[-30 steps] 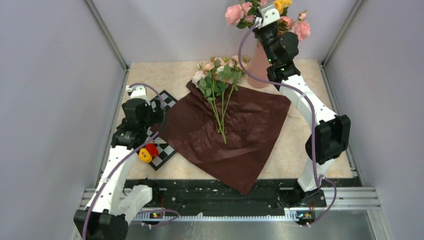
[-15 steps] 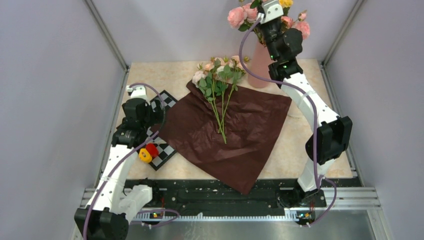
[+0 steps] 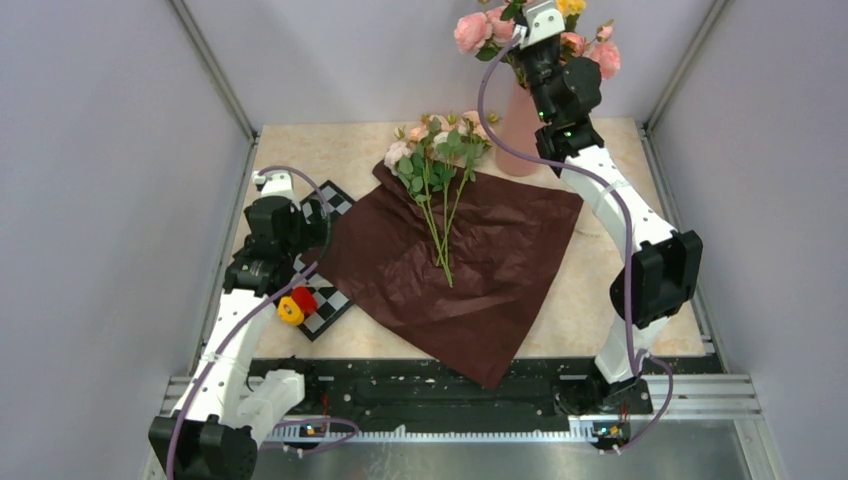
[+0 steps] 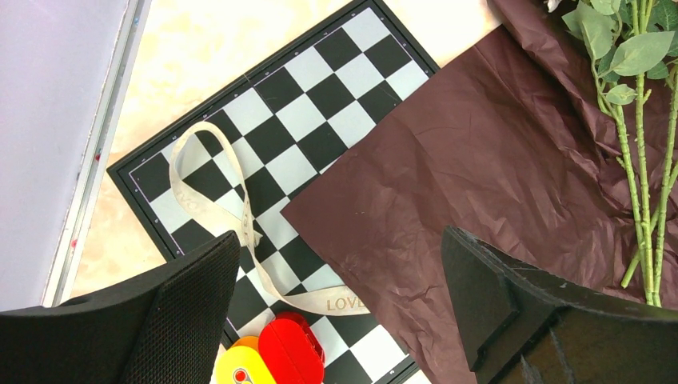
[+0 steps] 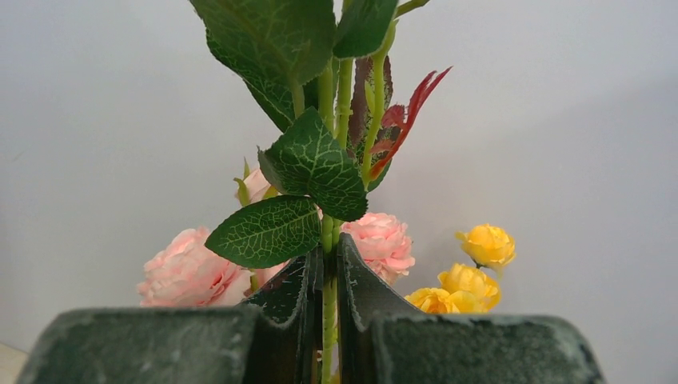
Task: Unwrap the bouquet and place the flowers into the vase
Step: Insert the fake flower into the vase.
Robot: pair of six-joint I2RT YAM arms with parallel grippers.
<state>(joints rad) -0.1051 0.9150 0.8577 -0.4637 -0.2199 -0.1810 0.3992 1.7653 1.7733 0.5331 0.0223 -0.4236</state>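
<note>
One bunch of flowers [image 3: 437, 190] is lying on one paper [image 3: 500, 270], blooms pointing toward one vase [image 3: 519, 140] beyond it. Right gripper [image 5: 329, 264] jaws are pinching a stem [image 5: 344, 88]; left gripper [image 4: 340, 264] jaws are gaping wide.

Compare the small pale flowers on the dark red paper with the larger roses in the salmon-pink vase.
The small pale flowers lie flat on the dark red paper; the larger roses stand upright in the salmon-pink vase. No gripper touches the small pale flowers; the right gripper is shut on a green stem among the larger roses. Both have green leaves.
</note>
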